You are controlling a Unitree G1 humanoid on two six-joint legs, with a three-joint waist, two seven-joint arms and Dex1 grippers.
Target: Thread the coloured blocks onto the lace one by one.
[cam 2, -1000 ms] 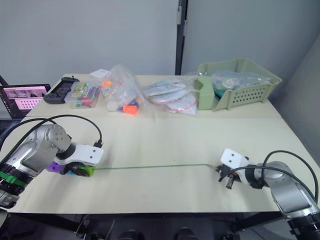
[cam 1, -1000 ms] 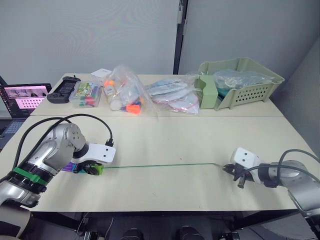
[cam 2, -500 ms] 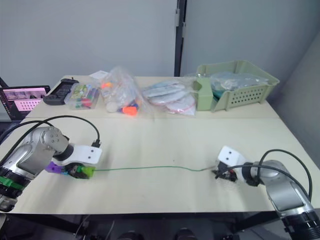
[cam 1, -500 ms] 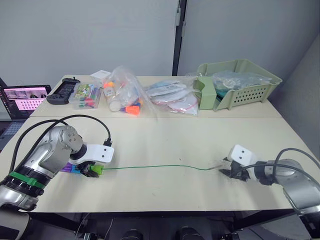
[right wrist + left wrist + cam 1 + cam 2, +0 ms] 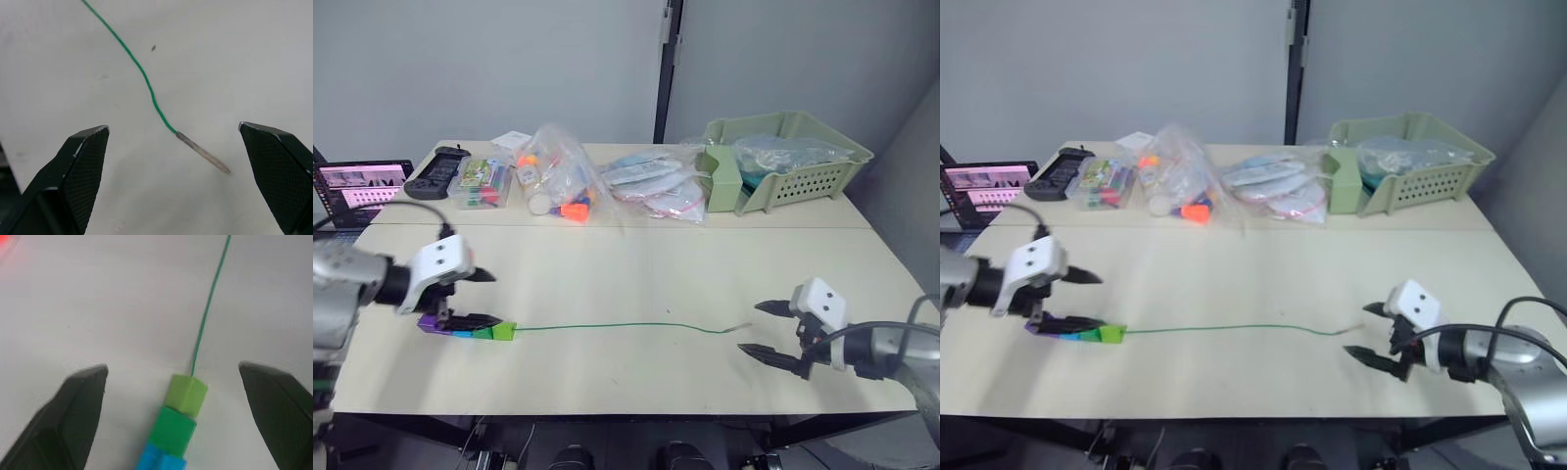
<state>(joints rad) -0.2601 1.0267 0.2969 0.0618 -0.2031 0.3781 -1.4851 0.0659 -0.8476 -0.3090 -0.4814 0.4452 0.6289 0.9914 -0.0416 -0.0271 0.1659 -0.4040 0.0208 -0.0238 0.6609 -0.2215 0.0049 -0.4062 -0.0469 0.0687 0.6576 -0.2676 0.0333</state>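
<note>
In the left wrist view, you see the coloured blocks (image 5: 180, 420) strung on the lace (image 5: 210, 303); left gripper (image 5: 475, 299) and right gripper (image 5: 762, 329) hover released.

1. The left gripper (image 5: 470, 299) has its two black fingers spread wide, and nothing is gripped between them.
2. The right gripper (image 5: 762, 330) also has its fingers wide apart, with nothing between the jaws.
3. Both arms reach forward, low, with the fingers pointing inward toward each other.
</note>
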